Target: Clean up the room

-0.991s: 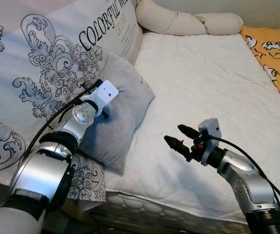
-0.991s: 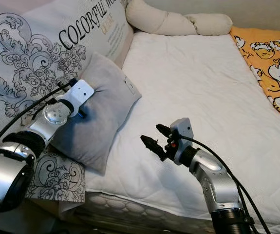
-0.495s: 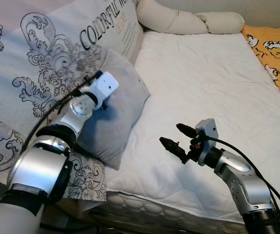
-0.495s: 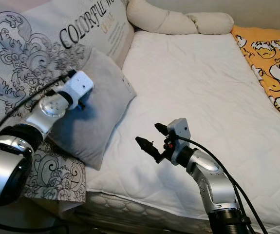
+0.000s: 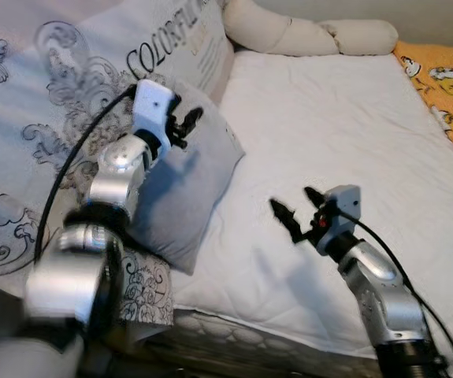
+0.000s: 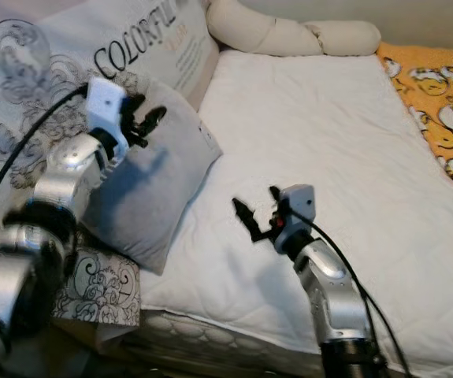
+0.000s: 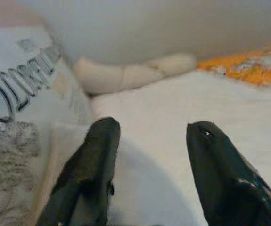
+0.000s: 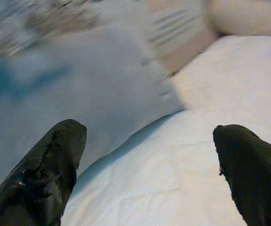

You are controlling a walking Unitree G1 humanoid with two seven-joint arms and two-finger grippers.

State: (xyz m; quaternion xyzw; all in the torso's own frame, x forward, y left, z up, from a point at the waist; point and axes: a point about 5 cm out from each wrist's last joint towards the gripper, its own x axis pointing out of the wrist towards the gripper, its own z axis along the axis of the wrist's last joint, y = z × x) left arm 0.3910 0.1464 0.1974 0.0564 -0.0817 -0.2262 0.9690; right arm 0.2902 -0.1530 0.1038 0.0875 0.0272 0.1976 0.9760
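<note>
I have the bed (image 5: 344, 126) in front of me, its white mattress cover bare across the middle. A grey pillow (image 5: 187, 189) leans at the bed's left edge, propped against a large printed cushion (image 5: 68, 118) with black scrollwork and lettering. A long cream bolster (image 5: 313, 35) lies along the far edge of the bed, and an orange patterned blanket (image 5: 447, 87) covers the far right corner.

My left tool (image 5: 185, 126) is raised above the upper part of the grey pillow, fingers spread apart and gripping nothing; from the head views I cannot tell whether the tips touch the fabric. In the left wrist view the two black fingers (image 7: 86, 174) are clearly separated, with the bolster (image 7: 135, 73) and the orange blanket (image 7: 248, 66) beyond them.

My right tool (image 5: 295, 211) hovers over the white cover near the front edge of the bed, to the right of the grey pillow and apart from it. It is released too, fingers wide and empty. The right wrist view looks between its fingers (image 8: 45, 169) toward the grey pillow (image 8: 78, 103) where it meets the mattress. The left arm and the right wrist view are blurred.
</note>
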